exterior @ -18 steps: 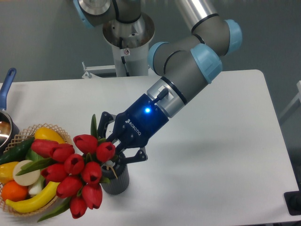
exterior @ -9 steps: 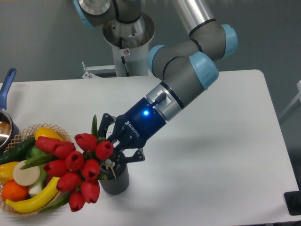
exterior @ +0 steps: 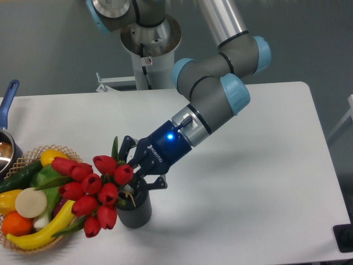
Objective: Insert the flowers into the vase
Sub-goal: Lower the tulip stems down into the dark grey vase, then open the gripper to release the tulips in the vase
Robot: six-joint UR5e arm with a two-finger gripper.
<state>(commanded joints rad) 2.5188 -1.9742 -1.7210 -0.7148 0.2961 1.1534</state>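
The flowers (exterior: pixel 91 190), red tulip heads with green stems and leaves, lean out to the left over the vase rim, heads hanging toward the wicker basket. The vase (exterior: pixel 137 212) is a small dark grey ribbed cylinder near the table's front edge; the stem ends seem to reach its mouth, but the gripper hides them. My gripper (exterior: pixel 137 175), blue-bodied with black fingers, sits right above the vase, its fingers closed around the stems.
A wicker basket (exterior: pixel 22 161) at the front left holds a yellow banana, an orange, a cucumber, a white round piece and green leaves. A metal saucepan with a blue handle (exterior: pixel 7 102) sits at the left edge. The robot base (exterior: pixel 149 41) stands behind the table.
The bunch has swung rightward and more upright, drawing its heads in from over the basket toward the vase. The arm has come down, slightly flatter, with the gripper still over the vase.
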